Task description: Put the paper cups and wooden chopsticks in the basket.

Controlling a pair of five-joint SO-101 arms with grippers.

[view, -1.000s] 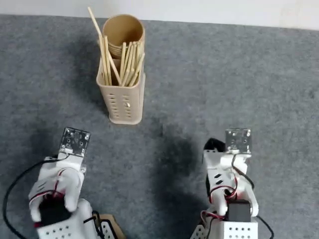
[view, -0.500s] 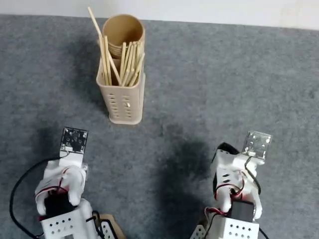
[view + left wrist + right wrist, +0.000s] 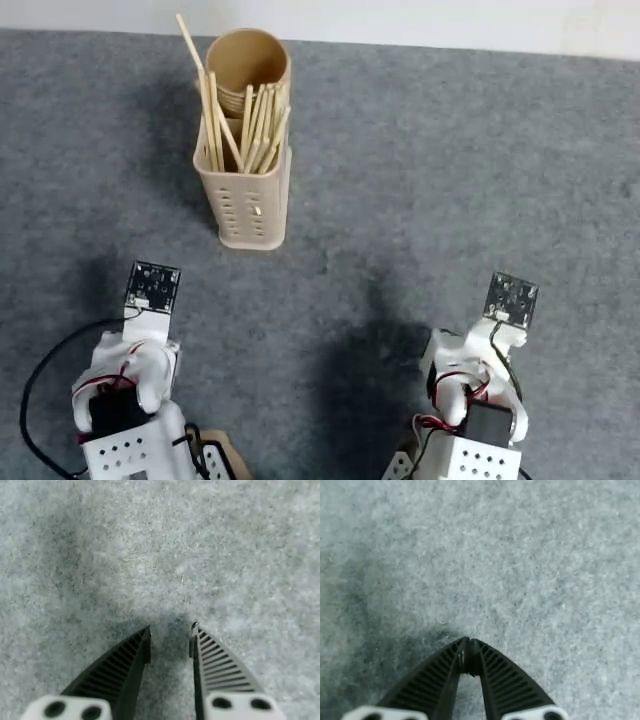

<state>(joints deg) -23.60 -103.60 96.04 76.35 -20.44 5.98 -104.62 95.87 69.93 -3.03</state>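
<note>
- Grey felt-like covering (image 3: 450, 180) lies over the whole bench, speckled and fuzzy under both wrist cameras.
- Nearest, at 7 o'clock in the high view, sits the left arm (image 3: 125, 385). The left gripper (image 3: 170, 630) hangs just above the felt, released, its two ribbed black fingers (image 3: 125, 665) parted with bare felt showing in the gap.
- At 5 o'clock sits the right arm (image 3: 470, 385). The right gripper (image 3: 468, 645) is clenched on nothing, its ribbed tips meeting over the felt.
- Farther off, near 11 o'clock, stands the basket (image 3: 243, 205). It is a tall, upright beige holder with rows of small slots in its wall, well apart from both arms.
- Wooden chopsticks (image 3: 258, 125) stand in the basket's nearer part, a pale bundle with the sticks leaning loosely on one another. One of them pokes up higher and tilts toward 11 o'clock.
- Paper cups (image 3: 247, 62), brown and nested in a stack with the open mouth up, rise from the basket's far part. They stand just behind the chopsticks and reach well above the rim.
</note>
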